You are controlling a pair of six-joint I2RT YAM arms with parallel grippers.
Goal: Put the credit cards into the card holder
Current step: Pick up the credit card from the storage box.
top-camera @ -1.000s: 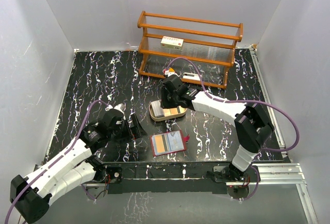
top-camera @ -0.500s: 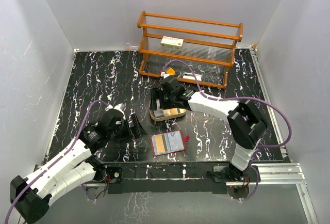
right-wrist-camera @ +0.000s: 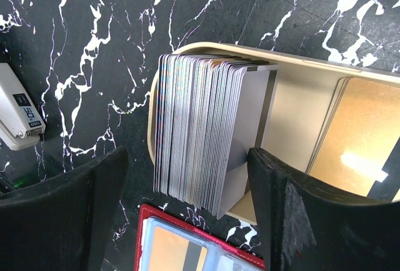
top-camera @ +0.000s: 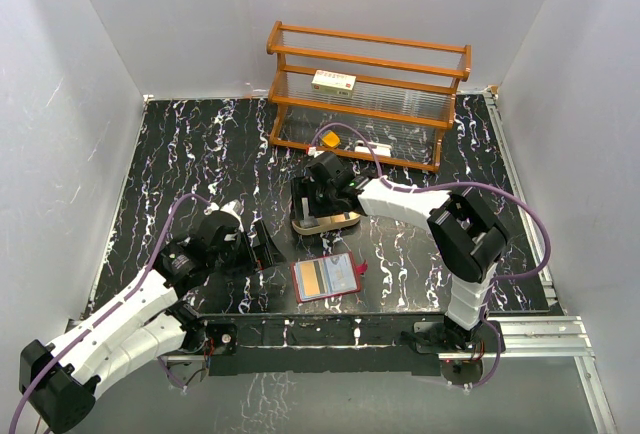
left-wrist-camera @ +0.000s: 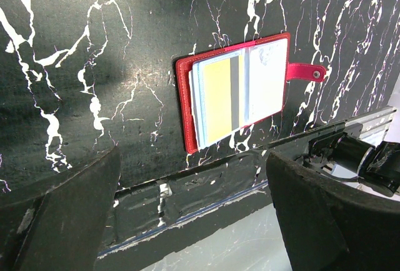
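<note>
Evidently left claw (left-wrist-camera: 194, 190) and right claw (right-wrist-camera: 187, 183) both gape; rack (top-camera: 370, 74) stands behind tray (right-wrist-camera: 294, 99).

Right wrist view: card holder (right-wrist-camera: 181, 241) cropped by the bottom edge, one corner showing. Wooden tray (right-wrist-camera: 294, 115) and tan credit cards (right-wrist-camera: 365, 140) run off the right edge. White object (right-wrist-camera: 19, 118) cropped at left, identity undetermined.

Top view: tray largely hidden under the right gripper (top-camera: 318, 209). Print on the white box (top-camera: 334, 80) too small to read.

Left wrist view: left gripper (left-wrist-camera: 192, 158) fingers blurred, cropped at bottom.

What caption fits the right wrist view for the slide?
Open right end effector above a stack of cards in the wooden tray.
</note>
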